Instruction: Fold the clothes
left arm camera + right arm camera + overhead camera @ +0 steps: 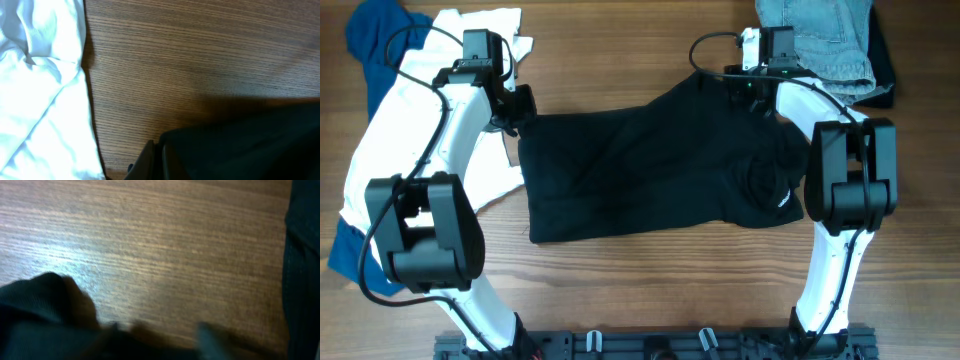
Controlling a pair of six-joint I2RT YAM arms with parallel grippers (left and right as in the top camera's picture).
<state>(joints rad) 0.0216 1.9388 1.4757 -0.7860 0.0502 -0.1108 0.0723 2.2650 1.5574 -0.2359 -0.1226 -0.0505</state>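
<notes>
Black fabric garment (640,175) is lying spread flat mid wooden tabletop (650,290), w/ each arm working a far corner so the top edge can be carried over together for a fold; left gripper (517,118) is sitting at the far-left corner, apparently pinching the cloth edge, one finger (144,161) showing beside it; right gripper (748,92) is reaching over the far-right shoulder area, partly open, but its wrist view is blurring, so can't tell if it's closing; white crumpled cloth (480,170) & pale blue denim piece (820,40) are waiting off to the sides, prob. kept clear of the fold.
</notes>
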